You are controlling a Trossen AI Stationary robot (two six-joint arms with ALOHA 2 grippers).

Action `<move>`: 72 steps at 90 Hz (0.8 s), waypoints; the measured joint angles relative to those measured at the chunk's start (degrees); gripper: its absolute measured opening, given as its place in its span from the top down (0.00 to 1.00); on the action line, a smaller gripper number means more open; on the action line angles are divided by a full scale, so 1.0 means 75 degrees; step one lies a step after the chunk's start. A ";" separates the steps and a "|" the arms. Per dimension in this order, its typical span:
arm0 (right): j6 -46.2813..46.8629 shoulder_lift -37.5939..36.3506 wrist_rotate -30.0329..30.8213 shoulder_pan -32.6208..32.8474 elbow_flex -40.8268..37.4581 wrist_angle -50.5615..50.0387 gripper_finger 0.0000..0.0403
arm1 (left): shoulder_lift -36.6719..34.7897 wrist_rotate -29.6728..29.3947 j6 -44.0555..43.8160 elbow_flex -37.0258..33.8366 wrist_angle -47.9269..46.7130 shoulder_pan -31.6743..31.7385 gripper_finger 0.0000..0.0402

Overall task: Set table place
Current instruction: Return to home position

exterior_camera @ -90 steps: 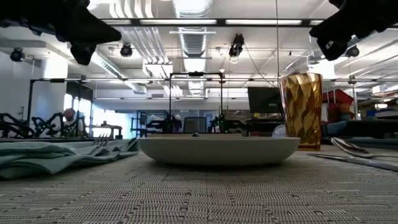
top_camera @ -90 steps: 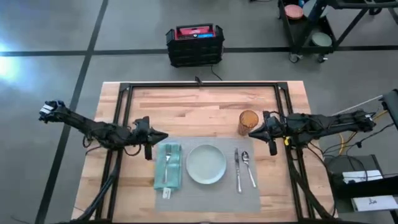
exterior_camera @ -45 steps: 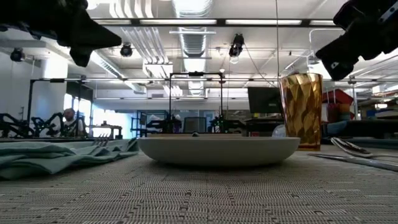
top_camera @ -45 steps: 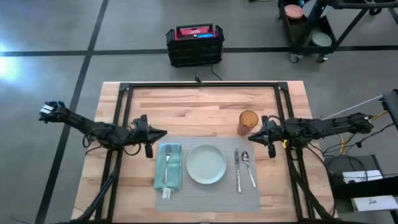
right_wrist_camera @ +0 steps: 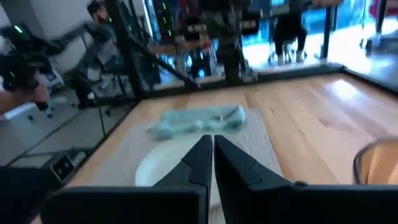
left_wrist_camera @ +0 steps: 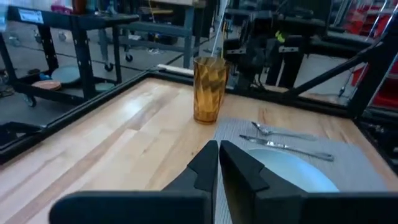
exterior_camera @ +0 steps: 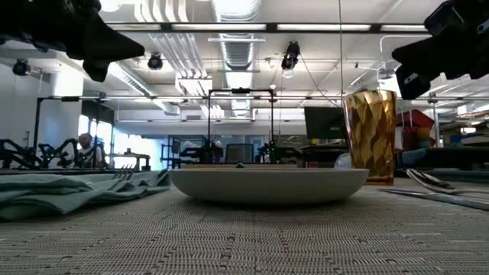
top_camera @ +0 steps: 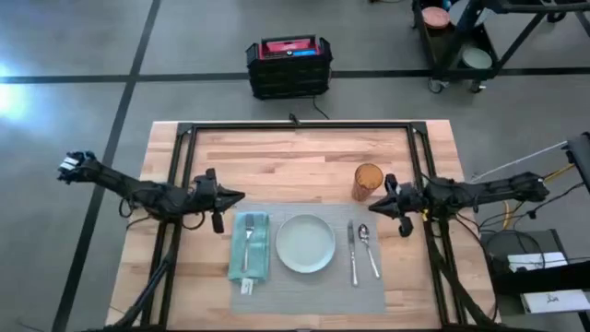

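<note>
Overhead, my left tool (top_camera: 236,195) hangs above the bench (top_camera: 295,157) just off the left edge of the grey placemat (top_camera: 313,288). My right tool (top_camera: 378,205) hangs off the mat's right edge, close beside the orange cup (top_camera: 368,181). That view cannot settle how the fingers stand, but my wrist cameras do: on each side the two dark fingers lie pressed together with nothing between them. The mat lies mid-bench toward my side, carrying a teal napkin (top_camera: 260,251) with a fork (top_camera: 248,238) on it, a pale round plate (top_camera: 306,243), then a knife (top_camera: 351,249) and a spoon (top_camera: 368,245). My left wrist view shows the cup upright on bare wood just past the mat's corner. From bench height both tools are only dark shapes overhead, well clear of the plate.
</note>
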 joint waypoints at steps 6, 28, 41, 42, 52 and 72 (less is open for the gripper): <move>-0.0043 -0.0250 0.0276 -0.0014 -0.0041 -0.0142 0.99 | -0.0289 0.0130 0.0021 -0.0129 0.0001 0.0000 1.00; 0.0040 -0.1087 0.0480 -0.0023 -0.0089 -0.0648 0.99 | -0.1117 0.0493 0.0177 -0.0496 0.0044 0.0000 0.98; 0.0021 -0.1372 0.0474 -0.0023 -0.0213 -0.0640 0.99 | -0.1497 0.1349 0.0317 -0.0784 0.0257 -0.0006 0.99; 0.0017 -0.1391 0.0474 -0.0023 -0.0225 -0.0642 0.99 | -0.1529 0.1367 0.0316 -0.0813 0.0269 -0.0006 0.99; -0.0016 -0.1523 0.0474 -0.0023 -0.0307 -0.0652 0.99 | -0.1829 0.1575 0.0364 -0.1188 0.0669 0.0000 0.99; -0.0043 -0.1546 0.0473 -0.0022 -0.0307 -0.0589 0.99 | -0.2565 0.2093 0.0642 -0.1973 0.1622 0.0103 0.99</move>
